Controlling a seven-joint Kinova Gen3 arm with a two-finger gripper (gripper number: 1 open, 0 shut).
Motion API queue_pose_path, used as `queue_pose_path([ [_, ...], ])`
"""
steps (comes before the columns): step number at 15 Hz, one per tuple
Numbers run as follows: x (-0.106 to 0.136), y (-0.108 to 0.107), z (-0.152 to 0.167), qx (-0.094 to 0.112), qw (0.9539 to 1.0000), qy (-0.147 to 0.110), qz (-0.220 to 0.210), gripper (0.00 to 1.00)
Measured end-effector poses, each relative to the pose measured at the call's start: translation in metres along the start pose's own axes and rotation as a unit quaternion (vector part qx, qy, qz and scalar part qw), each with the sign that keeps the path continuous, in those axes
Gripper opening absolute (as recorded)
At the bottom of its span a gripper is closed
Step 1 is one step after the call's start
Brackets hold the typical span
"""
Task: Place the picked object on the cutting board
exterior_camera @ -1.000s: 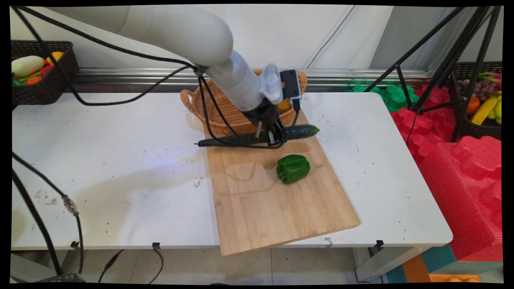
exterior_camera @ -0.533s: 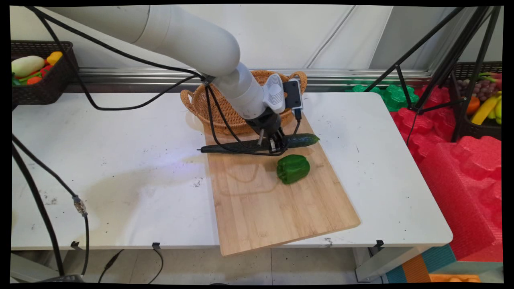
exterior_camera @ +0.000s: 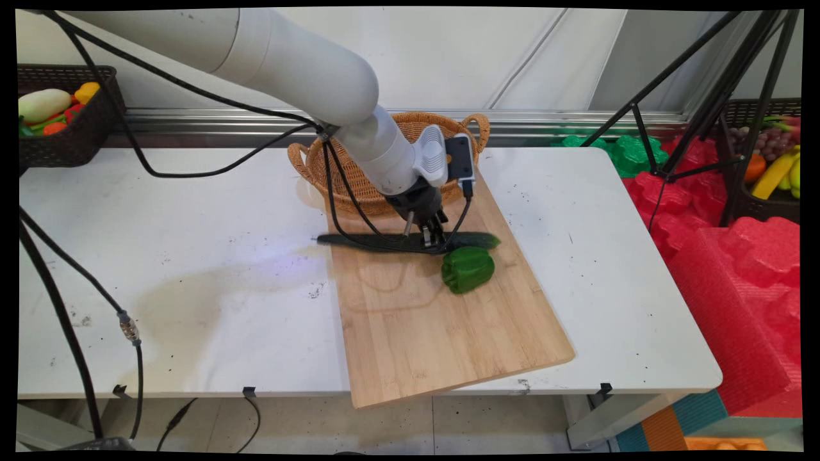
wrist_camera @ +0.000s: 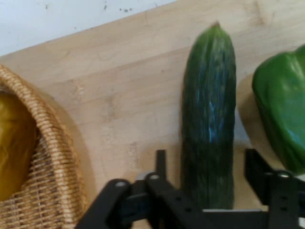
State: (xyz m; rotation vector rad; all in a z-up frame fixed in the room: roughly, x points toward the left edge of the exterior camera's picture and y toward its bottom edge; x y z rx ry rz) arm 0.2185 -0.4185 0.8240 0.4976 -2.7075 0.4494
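Cucumber flat on cutting board, between spread fingers of hand, ungripped; green pepper alongside, wicker basket behind.

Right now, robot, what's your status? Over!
Gripper open, straddling cucumber. Cucumber flat on cutting board. Green pepper close beside it.

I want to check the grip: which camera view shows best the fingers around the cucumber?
The hand view: the cucumber lies between the gripper's spread fingers. In the main view the hand and cables cover that part.
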Motion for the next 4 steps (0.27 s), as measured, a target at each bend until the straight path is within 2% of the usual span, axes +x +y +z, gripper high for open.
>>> queue_pose_path([
  [4, -0.0046, 0.002, -0.0034, -0.007, 1.0, -0.002, 0.003, 1.0],
])
